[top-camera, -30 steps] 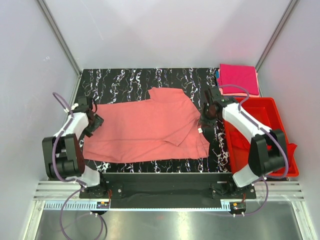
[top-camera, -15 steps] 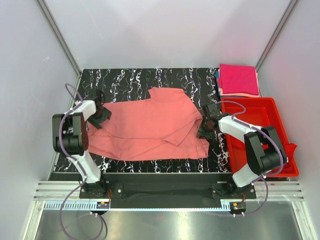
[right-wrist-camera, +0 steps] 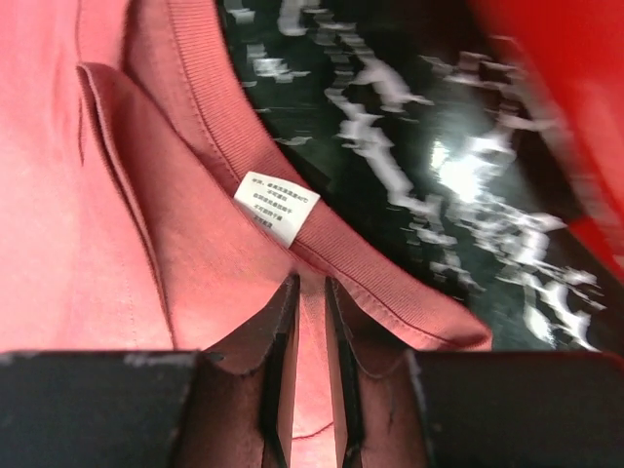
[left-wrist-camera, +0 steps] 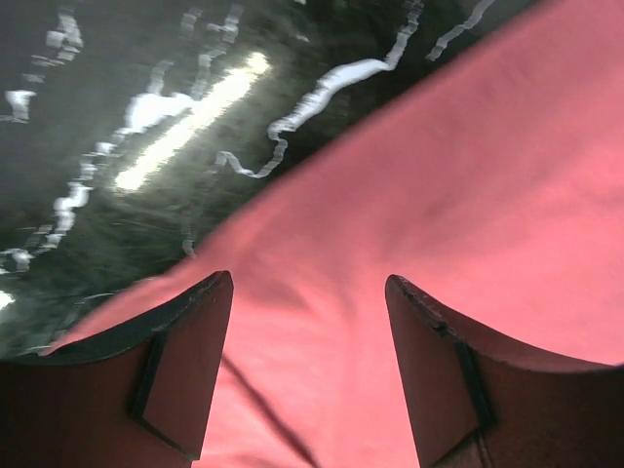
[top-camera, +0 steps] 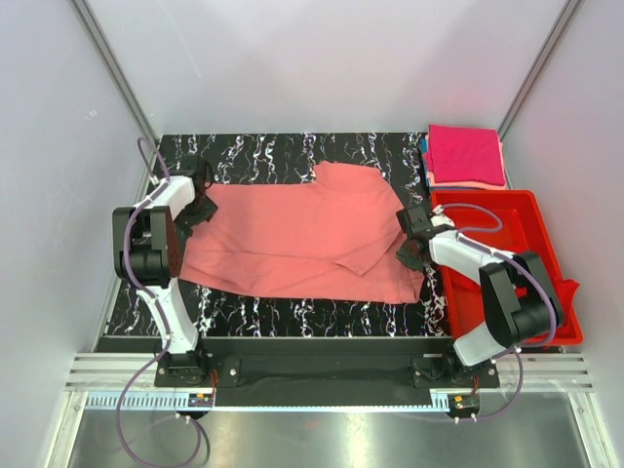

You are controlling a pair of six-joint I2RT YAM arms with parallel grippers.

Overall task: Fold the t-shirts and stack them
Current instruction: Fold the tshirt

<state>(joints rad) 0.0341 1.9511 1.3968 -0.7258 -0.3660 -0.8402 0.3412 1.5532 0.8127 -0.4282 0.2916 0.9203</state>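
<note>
A salmon-pink t-shirt (top-camera: 292, 239) lies spread across the black marbled table (top-camera: 253, 151), with a fold near its right end. My left gripper (top-camera: 198, 198) is at the shirt's far left corner. In the left wrist view it (left-wrist-camera: 308, 283) is open, with the shirt's cloth (left-wrist-camera: 468, 175) lying between and under the jaws. My right gripper (top-camera: 413, 240) is at the shirt's right edge. In the right wrist view it (right-wrist-camera: 311, 281) is shut on the ribbed collar (right-wrist-camera: 390, 283), just below the white label (right-wrist-camera: 276, 207).
A stack of folded shirts (top-camera: 465, 154), magenta-pink on top, lies at the far right corner. A rigid red bin (top-camera: 517, 219) stands along the right edge, close beside my right gripper; it also shows in the right wrist view (right-wrist-camera: 575, 97). Grey walls enclose the table.
The shirt has slid toward the far side and right and lies flatter. My left gripper moved along the left edge toward the far corner. My right gripper shifted right with the collar.
</note>
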